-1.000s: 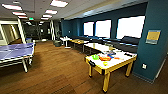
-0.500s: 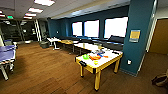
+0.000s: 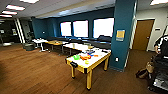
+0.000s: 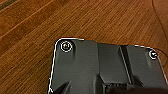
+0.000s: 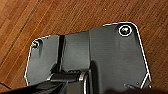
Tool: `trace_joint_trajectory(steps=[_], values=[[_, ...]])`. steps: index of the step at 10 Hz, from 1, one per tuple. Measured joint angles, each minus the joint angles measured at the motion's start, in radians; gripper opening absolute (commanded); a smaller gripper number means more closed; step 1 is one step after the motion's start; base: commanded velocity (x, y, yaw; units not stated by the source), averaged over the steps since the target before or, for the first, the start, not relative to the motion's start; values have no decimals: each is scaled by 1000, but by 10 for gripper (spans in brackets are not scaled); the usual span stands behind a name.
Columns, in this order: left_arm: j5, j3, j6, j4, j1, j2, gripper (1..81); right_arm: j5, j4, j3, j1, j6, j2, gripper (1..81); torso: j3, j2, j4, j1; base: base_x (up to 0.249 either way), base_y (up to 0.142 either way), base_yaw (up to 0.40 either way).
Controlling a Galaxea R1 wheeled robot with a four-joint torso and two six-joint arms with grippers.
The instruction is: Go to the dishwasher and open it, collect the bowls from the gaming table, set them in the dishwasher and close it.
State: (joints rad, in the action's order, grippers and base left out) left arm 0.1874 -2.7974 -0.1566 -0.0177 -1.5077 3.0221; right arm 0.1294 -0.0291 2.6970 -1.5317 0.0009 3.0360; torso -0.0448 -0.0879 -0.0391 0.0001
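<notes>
Bowls (image 3: 80,57) on the gaming table (image 3: 100,58), left of the pillar (image 3: 122,35)

Blurred, dim room; glaring windows (image 3: 80,28)

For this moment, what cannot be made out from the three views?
- Head view: the things on the gaming table are too small and blurred; a green bowl shows, the rest cannot be counted.
- Head view: the person is cut off by the right edge.
- Both wrist views: the grippers' fingers are hidden behind the dark plates above the wooden floor.
</notes>
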Motion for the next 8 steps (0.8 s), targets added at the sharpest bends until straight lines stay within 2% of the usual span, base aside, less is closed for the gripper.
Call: trace_joint_trajectory(steps=[3, 5, 6, 8], values=[[0, 0, 0, 0, 0, 0, 811, 0, 0, 0, 0, 0, 0, 811, 0, 0, 0, 0, 0, 0, -323], [0, 0, 0, 0, 0, 0, 811, 0, 0, 0, 0, 0, 0, 811, 0, 0, 0, 0, 85, -209, 0], [3, 0, 0, 0, 8, 0, 811, -6, 0, 0, -3, 0, 0, 811, 0, 0, 0, 0, 70, -120, 0], [7, 0, 0, 0, 9, 1, 811, -4, 0, 0, 3, 0, 0, 811, 0, 0, 0, 0, 0, 0, 0]])
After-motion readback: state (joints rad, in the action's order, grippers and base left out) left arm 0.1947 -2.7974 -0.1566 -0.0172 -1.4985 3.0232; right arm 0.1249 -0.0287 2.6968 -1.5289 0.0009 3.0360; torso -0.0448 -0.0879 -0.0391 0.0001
